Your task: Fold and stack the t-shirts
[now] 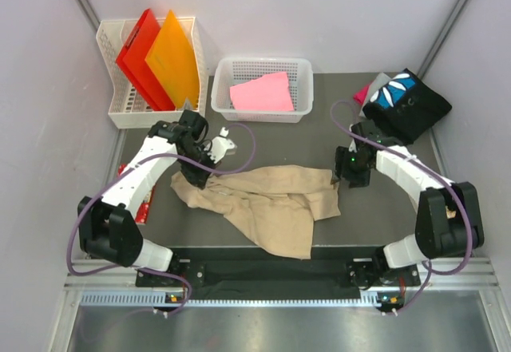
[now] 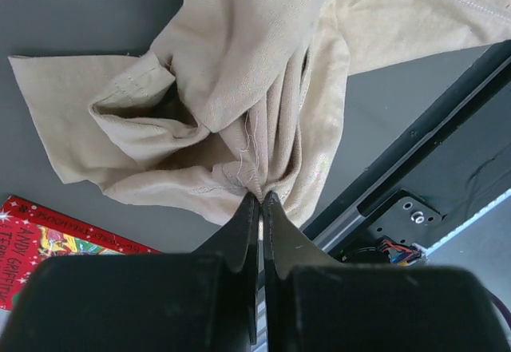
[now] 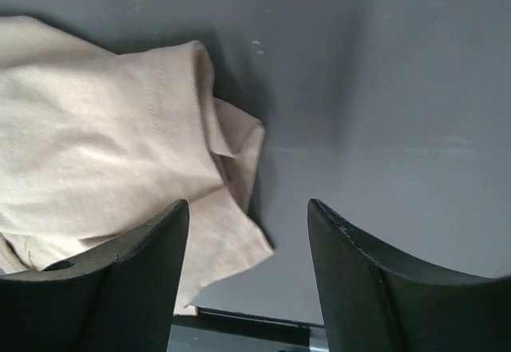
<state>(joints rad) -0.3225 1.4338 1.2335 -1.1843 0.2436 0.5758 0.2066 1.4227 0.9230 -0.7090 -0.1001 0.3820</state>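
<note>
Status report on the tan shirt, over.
Left jaws shut on bunched tan t-shirt. Right jaws open at its other end, empty. Shirt crumpled, unfolded. Red booklet lies close beside it.

t-shirt (image 1: 271,204): table (image 1: 375,216) centre | folders (image 1: 156,53): left basket (image 1: 110,65) | second t-shirt (image 1: 262,92): right basket (image 1: 263,116) | t-shirt pile (image 1: 407,104): far right

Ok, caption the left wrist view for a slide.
Left gripper pinching a bunched fold of the crumpled tan t-shirt on the dark table.

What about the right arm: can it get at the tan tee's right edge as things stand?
Probably yes. The right gripper sits with jaws open right at that edge of the tan tee, only table surface beside it, nothing in between. The left gripper pinches the opposite side.
</note>
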